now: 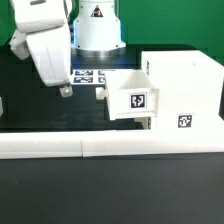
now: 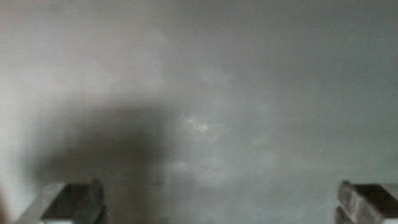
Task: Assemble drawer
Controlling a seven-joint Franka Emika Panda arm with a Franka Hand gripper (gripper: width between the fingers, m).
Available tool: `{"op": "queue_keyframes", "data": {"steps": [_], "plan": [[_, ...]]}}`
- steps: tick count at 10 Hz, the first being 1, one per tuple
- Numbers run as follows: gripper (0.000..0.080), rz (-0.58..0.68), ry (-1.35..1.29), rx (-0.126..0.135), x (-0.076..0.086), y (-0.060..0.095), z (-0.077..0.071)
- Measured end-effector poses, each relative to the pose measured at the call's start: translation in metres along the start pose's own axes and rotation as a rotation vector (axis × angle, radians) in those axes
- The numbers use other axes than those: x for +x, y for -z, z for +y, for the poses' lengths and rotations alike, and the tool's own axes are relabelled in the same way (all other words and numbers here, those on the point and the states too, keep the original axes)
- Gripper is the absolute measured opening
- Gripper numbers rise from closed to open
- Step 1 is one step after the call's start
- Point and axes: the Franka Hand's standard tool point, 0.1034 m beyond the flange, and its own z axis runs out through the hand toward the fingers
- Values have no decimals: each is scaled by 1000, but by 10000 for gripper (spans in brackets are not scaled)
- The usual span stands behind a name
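The white drawer shell [image 1: 185, 92] stands at the exterior view's right, with a square tag on its front. One small tray [image 1: 132, 97] sits partly pushed into the shell's side, tag facing the camera, a knob at its left end. I see a second tray's knob below it, that tray closed. My gripper [image 1: 64, 88] hangs above the black table to the exterior view's left of the tray, apart from it. In the wrist view its fingertips [image 2: 71, 200] stand wide apart with nothing between them, over a blurred grey surface.
The marker board [image 1: 88, 76] lies flat on the table behind the gripper. A long low white border wall [image 1: 80, 147] runs along the front. The robot's white base [image 1: 98, 25] stands at the back.
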Motion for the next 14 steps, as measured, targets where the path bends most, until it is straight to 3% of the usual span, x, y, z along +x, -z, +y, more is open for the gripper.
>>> {"op": "queue_keyframes", "data": {"steps": [2, 6, 14], "plan": [[649, 5, -28, 1, 18, -1, 4], [649, 13, -71, -6, 38, 0, 12], [649, 10, -146, 8, 55, -9, 13]]}}
